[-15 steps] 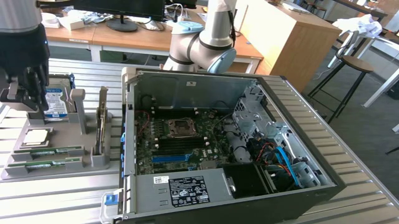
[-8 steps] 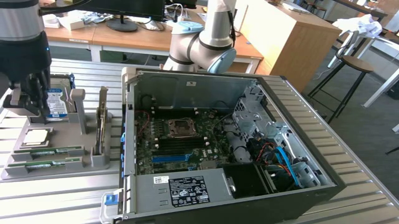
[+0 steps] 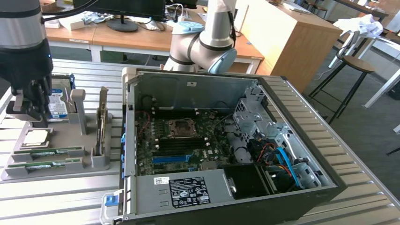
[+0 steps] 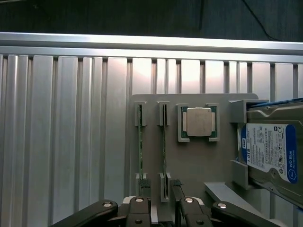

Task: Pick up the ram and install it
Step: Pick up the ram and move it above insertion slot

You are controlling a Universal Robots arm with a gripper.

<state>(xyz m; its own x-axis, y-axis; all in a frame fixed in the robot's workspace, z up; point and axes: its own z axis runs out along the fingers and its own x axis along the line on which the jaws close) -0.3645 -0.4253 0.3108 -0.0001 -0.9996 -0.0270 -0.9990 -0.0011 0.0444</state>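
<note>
Two ram sticks, thin green boards, lie in slots of a grey holder (image 3: 93, 161) at the exterior view's left: one ram stick (image 3: 50, 152) and a second ram stick (image 3: 45, 164) just in front of it. In the wrist view they run edge-on as the first ram stick (image 4: 140, 142) and the second ram stick (image 4: 164, 142). My gripper (image 3: 29, 117) hangs open above the holder, holding nothing. In the wrist view the gripper (image 4: 160, 185) has one black fingertip (image 4: 143, 181) on each side of the second stick's end, above it.
On the holder also sit a square silver processor (image 4: 199, 121), a blue-labelled hard drive (image 4: 270, 151) and an upright card (image 3: 102, 122). An open computer case (image 3: 312, 140) with its motherboard (image 3: 181, 140) lies at centre on the ribbed metal table (image 3: 56, 197). The arm's base (image 3: 206, 44) stands behind the case.
</note>
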